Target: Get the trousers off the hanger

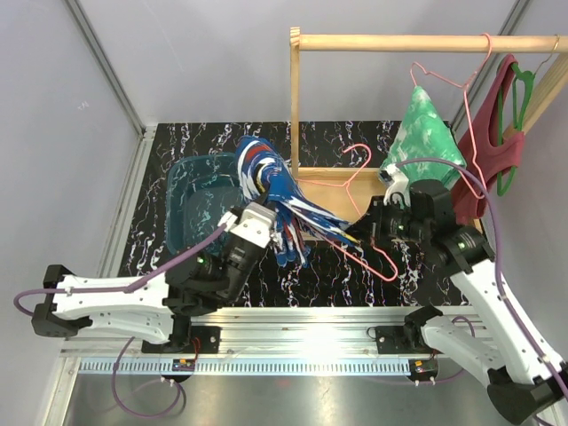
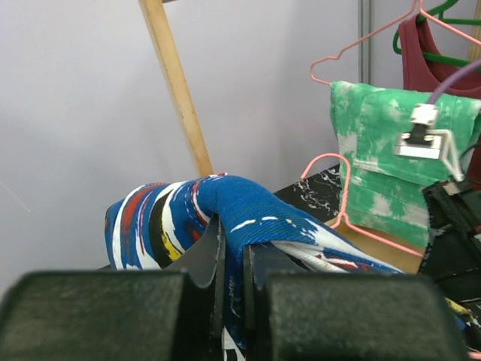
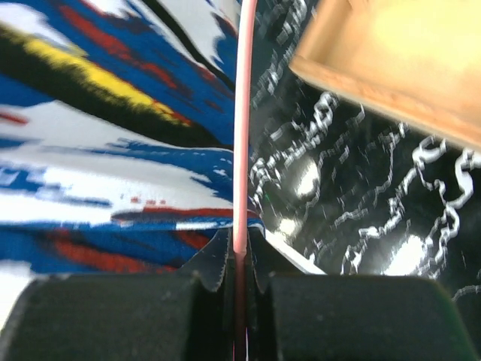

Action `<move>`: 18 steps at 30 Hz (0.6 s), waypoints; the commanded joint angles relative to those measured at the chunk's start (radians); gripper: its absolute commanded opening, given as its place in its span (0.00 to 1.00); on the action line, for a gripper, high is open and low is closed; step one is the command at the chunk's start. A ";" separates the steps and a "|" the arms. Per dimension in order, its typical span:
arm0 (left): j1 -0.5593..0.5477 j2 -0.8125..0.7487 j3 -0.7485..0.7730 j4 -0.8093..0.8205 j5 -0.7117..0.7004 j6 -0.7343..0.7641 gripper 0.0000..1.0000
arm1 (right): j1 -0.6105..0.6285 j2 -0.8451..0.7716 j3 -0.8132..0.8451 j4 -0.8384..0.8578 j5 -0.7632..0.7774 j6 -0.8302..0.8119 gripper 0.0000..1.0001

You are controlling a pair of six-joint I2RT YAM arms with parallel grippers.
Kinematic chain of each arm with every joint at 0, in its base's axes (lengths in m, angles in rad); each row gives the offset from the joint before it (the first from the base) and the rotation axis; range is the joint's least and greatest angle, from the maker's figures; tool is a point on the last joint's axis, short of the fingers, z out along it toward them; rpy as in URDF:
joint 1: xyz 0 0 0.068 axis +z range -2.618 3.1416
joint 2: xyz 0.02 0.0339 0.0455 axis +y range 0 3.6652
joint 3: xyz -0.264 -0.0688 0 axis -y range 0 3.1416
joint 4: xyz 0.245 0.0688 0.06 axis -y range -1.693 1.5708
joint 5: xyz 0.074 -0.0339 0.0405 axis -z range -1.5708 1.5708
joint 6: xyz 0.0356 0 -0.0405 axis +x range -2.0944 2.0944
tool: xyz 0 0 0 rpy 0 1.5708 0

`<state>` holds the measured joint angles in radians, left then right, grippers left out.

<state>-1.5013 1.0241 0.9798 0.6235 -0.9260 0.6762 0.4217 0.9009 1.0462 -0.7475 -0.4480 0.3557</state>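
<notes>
The blue trousers (image 1: pixel 266 182) with white, red and yellow patches hang bunched over the table, and my left gripper (image 1: pixel 271 216) is shut on a fold of them (image 2: pixel 252 207). They still drape over the wire of a pink hanger (image 1: pixel 355 209). My right gripper (image 1: pixel 362 236) is shut on that wire (image 3: pixel 242 113), with the blue cloth (image 3: pixel 98 150) just to its left. The green trousers (image 1: pixel 424 133) mottled with white hang from a second pink hanger (image 1: pixel 448 82) on the wooden rail (image 1: pixel 417 42).
A maroon sleeveless top (image 1: pixel 490 151) on a green hanger hangs at the rail's right end. A teal bin (image 1: pixel 197 202) sits on the black marbled table (image 1: pixel 169 142), left of the blue trousers. The rack's wooden post (image 1: pixel 295 106) and base (image 1: pixel 330 177) stand behind both grippers.
</notes>
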 commanded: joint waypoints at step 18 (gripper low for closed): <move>0.000 -0.110 -0.007 0.142 0.049 -0.101 0.00 | -0.006 -0.166 0.083 0.221 -0.207 -0.101 0.13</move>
<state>-1.5009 0.9245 0.9394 0.6373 -0.9310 0.6022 0.4191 0.7307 1.1194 -0.6064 -0.6228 0.2722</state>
